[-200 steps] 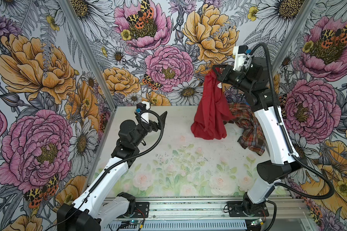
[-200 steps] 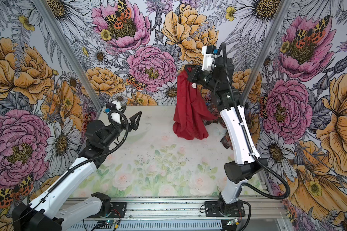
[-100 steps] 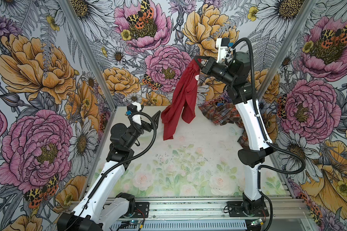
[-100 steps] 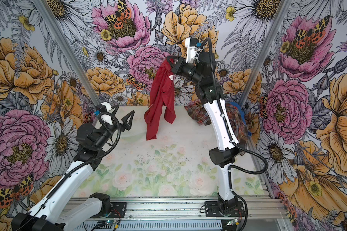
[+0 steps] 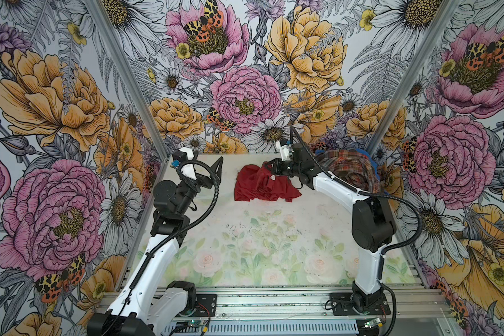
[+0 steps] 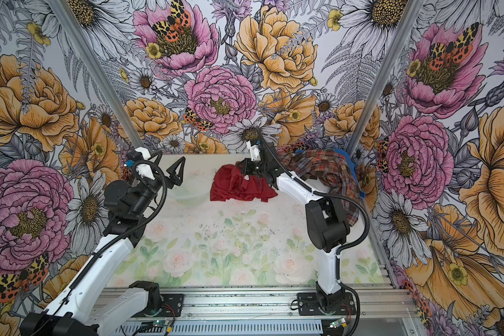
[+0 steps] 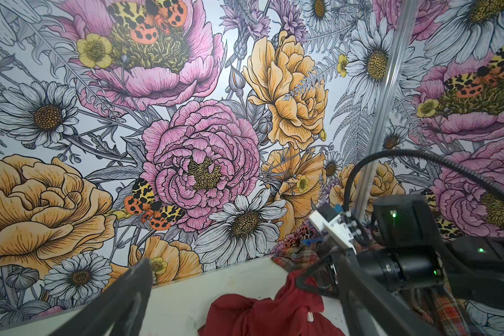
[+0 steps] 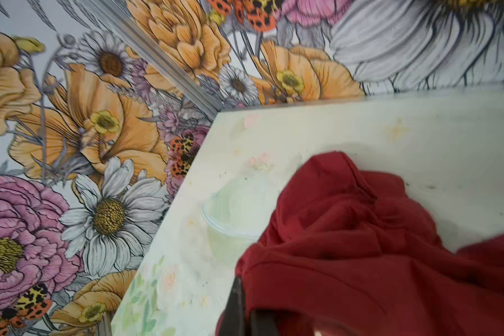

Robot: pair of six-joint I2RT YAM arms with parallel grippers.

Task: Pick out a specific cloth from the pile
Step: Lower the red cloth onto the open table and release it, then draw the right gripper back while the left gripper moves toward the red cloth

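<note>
1. Table: printed floral surface, wide bare stretch at front. No hazard here beyond friction dragging loose fabric if towed.
2. Pile, plaid shirt over bright blue fabric, heaped at far right corner, well apart from the red garment but right beside the right arm's forearm. Risk: forearm sweeping back could snag plaid and pull it out along with it.
3. Dark-red shirt, crumpled on the table near the far edge, centre, clear of the pile; white neck label showing. Mostly resting on the surface, one fold lifted at the gripper.
4. Left gripper: spread wide, empty, raised near far left corner, apart from the shirt. Risk: low; a reach inward could cross the right arm.
5. Right gripper: clenched on a fold of the dark-red shirt near the collar. Risk: thin fabric clinging to the pads after release, then lifting again on retreat; or a retreat without release dragging the shirt back toward the pile.
</note>
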